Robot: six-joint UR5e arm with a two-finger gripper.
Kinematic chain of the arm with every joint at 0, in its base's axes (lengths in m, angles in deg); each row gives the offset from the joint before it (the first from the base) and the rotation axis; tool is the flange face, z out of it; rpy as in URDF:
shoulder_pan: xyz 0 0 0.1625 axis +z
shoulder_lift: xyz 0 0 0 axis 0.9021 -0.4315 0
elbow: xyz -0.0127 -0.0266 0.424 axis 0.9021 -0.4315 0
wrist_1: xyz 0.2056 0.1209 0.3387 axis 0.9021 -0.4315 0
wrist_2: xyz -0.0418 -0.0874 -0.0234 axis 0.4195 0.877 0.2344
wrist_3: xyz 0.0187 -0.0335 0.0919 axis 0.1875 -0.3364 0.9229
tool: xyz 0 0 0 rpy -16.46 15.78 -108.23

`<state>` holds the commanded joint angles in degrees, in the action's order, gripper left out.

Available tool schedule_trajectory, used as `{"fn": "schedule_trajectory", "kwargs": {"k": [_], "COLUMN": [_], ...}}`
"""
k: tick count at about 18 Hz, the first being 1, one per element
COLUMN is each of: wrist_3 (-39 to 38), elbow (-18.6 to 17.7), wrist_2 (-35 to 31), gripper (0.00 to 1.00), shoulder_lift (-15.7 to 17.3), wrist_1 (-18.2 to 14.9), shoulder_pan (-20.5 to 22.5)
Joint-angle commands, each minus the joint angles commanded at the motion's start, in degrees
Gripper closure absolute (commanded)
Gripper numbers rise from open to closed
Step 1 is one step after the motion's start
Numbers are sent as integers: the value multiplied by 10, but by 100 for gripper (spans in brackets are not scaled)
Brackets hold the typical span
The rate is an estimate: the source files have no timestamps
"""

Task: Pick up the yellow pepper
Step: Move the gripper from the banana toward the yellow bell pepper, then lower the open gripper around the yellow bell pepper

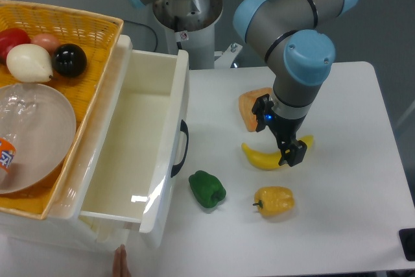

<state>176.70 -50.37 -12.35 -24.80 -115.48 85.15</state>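
Glossy, lumpy yellow pepper [274, 201] apart from the claw [283, 149], claw's opening unclear.

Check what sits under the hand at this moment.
The hand hangs over the banana, hiding part of its right half. An orange food piece lies behind it, partly covered. The yellow pepper sits apart, nearer the camera, uncovered.

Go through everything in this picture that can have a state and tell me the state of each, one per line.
drawer: pulled open, nothing visible inside
gripper: over the banana, holding nothing visible; open or shut unclear
yellow pepper: lying on the table, not gripped
green pepper: lying on the table, untouched
banana: lying flat, partly behind the gripper
basket: holding a bowl and round produce
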Motion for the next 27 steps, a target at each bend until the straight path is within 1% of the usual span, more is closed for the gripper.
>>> {"fn": "schedule_trajectory", "kwargs": {"k": [4, 7, 10, 12, 13, 15, 17, 18, 20, 21, 23, 26, 27], "wrist_3": [-11, -63, -69, -69, -72, -72, -46, -30, -23, -19, -7, 13, 17], "elbow": [-12, -33, -57, -59, -58, -44, -35, -25, -19, -15, -6, 7, 11], "wrist_2": [-2, 0, -1, -1, 0, -1, -1, -3, -3, -3, -1, 0, -1], "gripper": [0, 0, 0, 0, 0, 0, 0, 0, 0, 0, 0, 0, 0], "shoulder_lift": [5, 8, 16, 16, 14, 8, -3, -11, -19, -28, -46, -76, -81], "wrist_1": [0, 3, 10, 12, 12, 15, 19, 20, 25, 32, 61, 70, 70], "shoulder_pan": [2, 4, 4, 3, 2, -1, -3, -10, -19, -22, -25, -27, -27]}}
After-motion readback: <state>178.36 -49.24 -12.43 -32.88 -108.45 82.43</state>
